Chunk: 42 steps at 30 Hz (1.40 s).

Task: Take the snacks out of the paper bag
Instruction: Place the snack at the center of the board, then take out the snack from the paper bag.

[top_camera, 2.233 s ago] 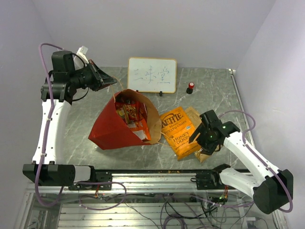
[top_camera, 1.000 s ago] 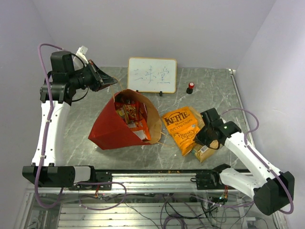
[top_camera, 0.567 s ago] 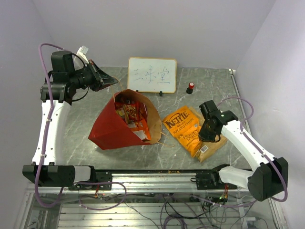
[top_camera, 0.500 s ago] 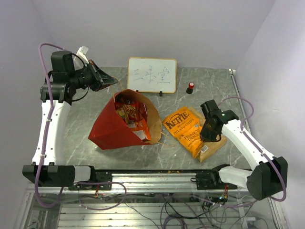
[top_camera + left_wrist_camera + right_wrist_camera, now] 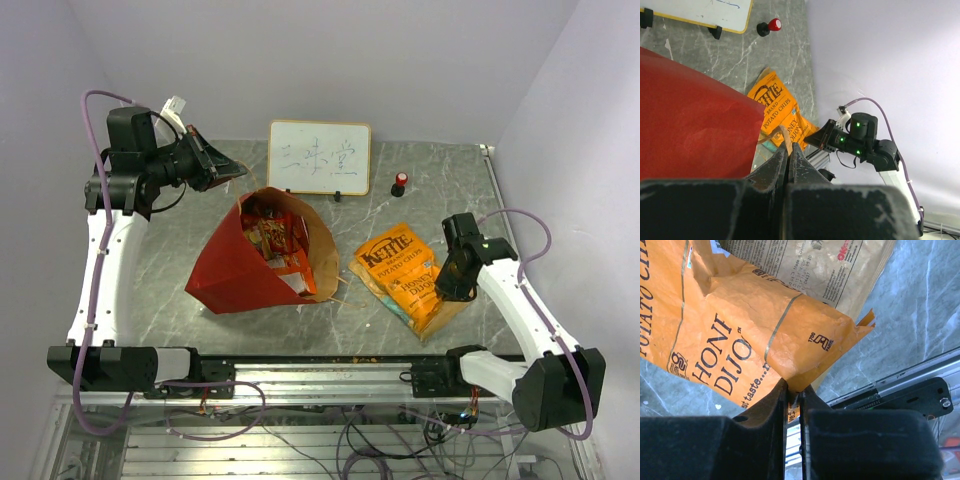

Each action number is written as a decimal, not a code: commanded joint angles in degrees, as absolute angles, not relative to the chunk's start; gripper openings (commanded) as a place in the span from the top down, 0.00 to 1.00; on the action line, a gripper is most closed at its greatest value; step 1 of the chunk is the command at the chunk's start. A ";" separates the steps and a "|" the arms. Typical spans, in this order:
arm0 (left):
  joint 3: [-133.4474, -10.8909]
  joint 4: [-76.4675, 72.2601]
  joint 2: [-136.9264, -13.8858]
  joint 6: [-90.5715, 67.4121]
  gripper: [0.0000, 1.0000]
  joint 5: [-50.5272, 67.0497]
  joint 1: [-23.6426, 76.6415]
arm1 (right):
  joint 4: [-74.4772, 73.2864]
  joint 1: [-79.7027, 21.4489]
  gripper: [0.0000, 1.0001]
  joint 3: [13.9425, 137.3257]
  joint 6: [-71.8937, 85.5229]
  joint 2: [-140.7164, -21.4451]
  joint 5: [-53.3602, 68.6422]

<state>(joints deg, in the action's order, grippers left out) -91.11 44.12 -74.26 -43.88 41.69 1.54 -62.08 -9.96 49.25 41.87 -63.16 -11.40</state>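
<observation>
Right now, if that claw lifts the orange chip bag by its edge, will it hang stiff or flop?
Probably flop: the orange chip bag is creased, crinkly film, pinched at one edge by the right gripper. It looks puffy, so it is likely light for its size. The smooth film could slip from so small a pinch.

paper bag mouth: open, reachable (packets crowd it) | behind: whiteboard, bottle | right: orange chip bag

Robot lab cell: plain walls, alu rail w/ loose cables, small whiteboard on bench
</observation>
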 commanded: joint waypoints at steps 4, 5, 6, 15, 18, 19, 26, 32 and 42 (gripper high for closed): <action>-91.53 42.60 -73.06 -43.17 0.93 43.16 0.88 | -60.51 -9.04 0.88 47.91 37.92 -62.97 -12.27; -91.31 42.62 -72.97 -43.28 0.93 43.15 0.88 | -60.88 -9.05 0.88 48.03 37.45 -63.00 -12.09; -91.05 42.58 -72.77 -43.27 0.93 43.23 0.88 | -60.83 -9.05 0.88 48.00 36.99 -62.95 -11.11; -90.08 43.23 -71.54 -42.74 0.93 42.77 0.88 | -62.66 -8.96 0.85 49.15 36.50 -62.66 -8.97; -90.16 43.22 -71.47 -42.34 0.93 42.81 0.88 | -62.73 -8.79 0.78 49.53 37.51 -63.53 -10.09; -90.29 43.29 -71.34 -41.89 0.93 42.74 0.88 | -62.82 -8.77 0.73 50.08 37.48 -63.54 -10.32; -86.21 40.41 -68.04 -40.18 0.93 44.60 0.88 | -62.36 -8.78 0.52 57.79 31.87 -62.67 -8.47; -81.53 38.91 -63.24 -38.41 0.93 47.68 1.25 | -50.30 -9.18 0.47 62.90 20.35 -62.14 9.74; -76.68 46.77 -56.65 -32.73 0.93 46.11 1.38 | -11.55 -35.81 0.42 53.00 22.22 -61.72 18.09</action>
